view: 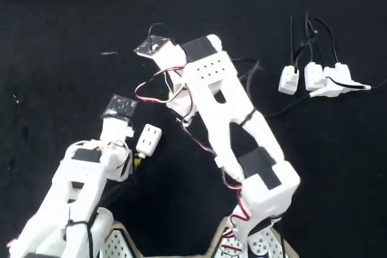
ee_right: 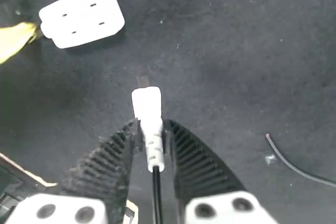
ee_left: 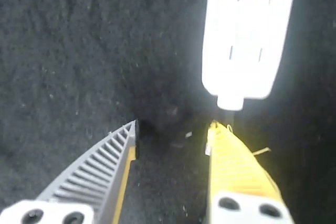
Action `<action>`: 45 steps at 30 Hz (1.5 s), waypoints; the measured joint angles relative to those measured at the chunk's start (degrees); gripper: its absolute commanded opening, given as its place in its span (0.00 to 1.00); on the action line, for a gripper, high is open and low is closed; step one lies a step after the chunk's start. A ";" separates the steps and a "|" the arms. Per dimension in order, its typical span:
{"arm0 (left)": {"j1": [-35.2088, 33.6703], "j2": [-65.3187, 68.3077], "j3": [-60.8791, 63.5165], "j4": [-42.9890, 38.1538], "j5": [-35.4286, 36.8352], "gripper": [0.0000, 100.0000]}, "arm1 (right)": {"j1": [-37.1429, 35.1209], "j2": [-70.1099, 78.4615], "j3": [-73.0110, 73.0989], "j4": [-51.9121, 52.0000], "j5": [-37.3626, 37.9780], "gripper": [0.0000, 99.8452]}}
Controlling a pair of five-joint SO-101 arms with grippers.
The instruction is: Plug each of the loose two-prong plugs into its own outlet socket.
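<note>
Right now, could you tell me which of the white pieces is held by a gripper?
The plug clamped in the right gripper; the outlet blocks with cords lie together on the table.

Boxy white arms bear black patches and red cables.

White outlet socket; white plug, black cord; black table; left gripper yellow and grey

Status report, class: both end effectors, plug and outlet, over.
Right end effector shut on two-prong plug. Left end effector open, beside outlet block. Other outlet blocks lie far aside.
</note>
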 measured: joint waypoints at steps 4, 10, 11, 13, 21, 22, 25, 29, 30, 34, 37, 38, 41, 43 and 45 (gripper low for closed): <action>0.09 4.31 -4.22 -1.41 0.44 0.23 | 0.00 -2.37 4.04 -0.09 0.09 0.01; 0.09 12.13 -10.29 -5.45 1.58 0.23 | 0.00 -4.04 9.23 -2.46 0.09 0.01; 0.00 13.71 -10.73 -6.42 1.58 0.23 | 0.00 -4.31 9.58 -2.73 0.09 0.01; 0.09 16.88 -11.25 -8.18 1.67 0.23 | 0.00 -4.48 9.76 -2.99 0.09 0.01; 0.18 20.66 -14.51 -10.81 3.60 0.23 | 0.00 -4.57 9.76 -7.03 0.09 0.01; 0.18 20.66 -14.51 -10.99 4.22 0.23 | 0.00 -4.57 9.76 -7.38 0.09 0.01; -1.14 19.69 -14.51 -10.20 5.10 0.23 | 0.00 -4.57 9.76 -8.35 0.09 0.01; -6.07 14.59 -14.51 -3.16 5.19 0.23 | 0.00 -4.48 9.76 -8.79 0.09 0.01; -7.91 12.66 -14.51 -1.05 4.66 0.23 | 0.00 -4.13 9.58 -8.79 0.09 0.01; -14.86 4.92 -13.27 7.12 -1.93 0.23 | -0.09 0.62 5.54 -7.21 0.09 0.01; -19.78 0.00 -9.14 9.76 -6.15 0.23 | -1.14 5.19 -0.09 -4.31 0.00 0.01; -21.10 -1.32 -7.47 9.93 -6.86 0.23 | -1.76 6.51 -2.02 -3.34 -0.18 0.01; -23.47 -4.04 -3.43 10.11 -7.74 0.23 | -3.34 10.02 -8.53 -0.70 -1.23 0.01; -23.82 -4.92 -1.67 10.11 -8.00 0.23 | -4.22 11.87 -12.13 -0.18 -1.58 0.01; -23.91 -5.27 -0.53 10.11 -8.00 0.22 | -4.92 13.71 -14.59 -0.09 -1.67 0.01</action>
